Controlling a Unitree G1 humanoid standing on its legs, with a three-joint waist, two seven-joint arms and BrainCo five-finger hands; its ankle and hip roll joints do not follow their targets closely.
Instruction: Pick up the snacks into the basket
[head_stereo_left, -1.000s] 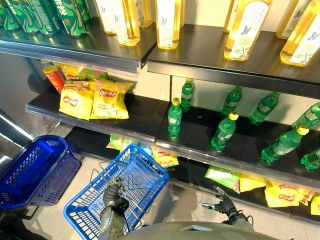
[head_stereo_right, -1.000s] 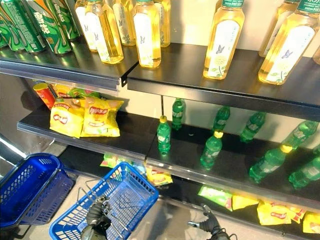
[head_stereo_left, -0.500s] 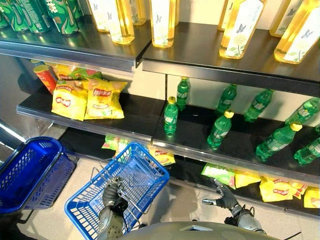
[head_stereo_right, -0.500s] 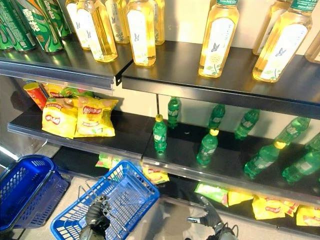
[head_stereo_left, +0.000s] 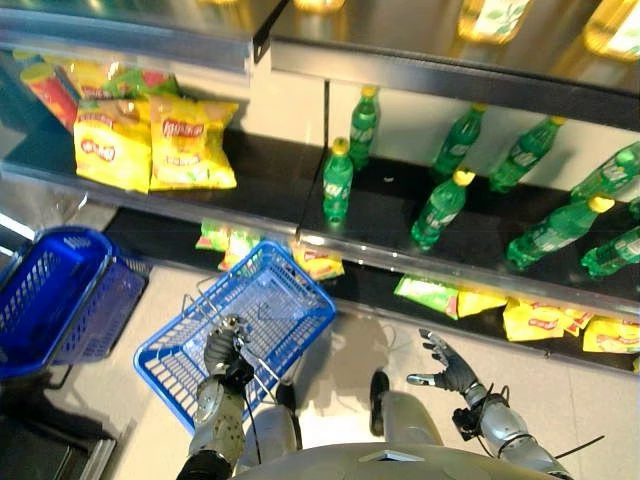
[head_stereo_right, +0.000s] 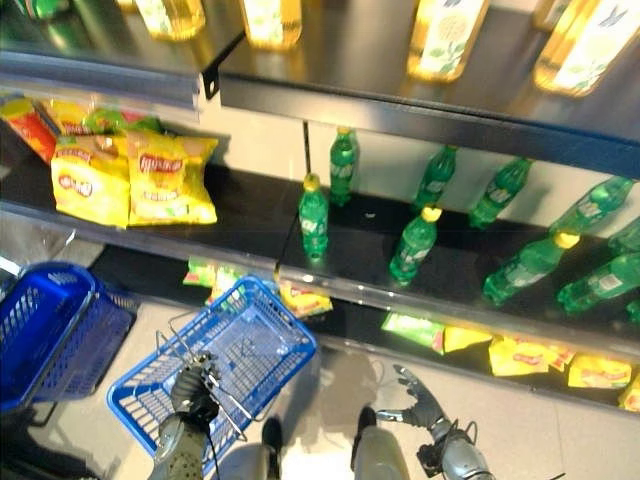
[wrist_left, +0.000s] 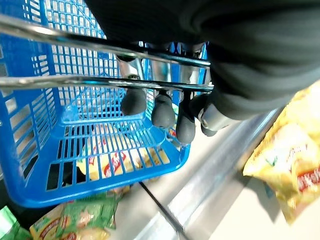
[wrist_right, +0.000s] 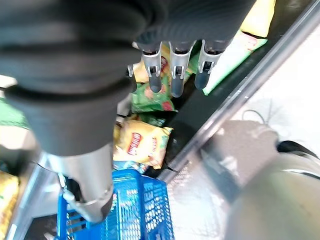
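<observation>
Left hand (head_stereo_left: 224, 352) curls round the wire handle (wrist_left: 100, 82) of the blue basket (head_stereo_left: 255, 310); right hand (head_stereo_left: 448, 366) hovers low, fingers spread, below the bottom-shelf snacks (head_stereo_left: 432, 294).

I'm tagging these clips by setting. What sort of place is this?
Most likely a shop aisle or a mock-up of one: tiered dark shelves stocked with rows of green bottles and yellow snack bags, and blue shopping baskets on the floor.
</observation>
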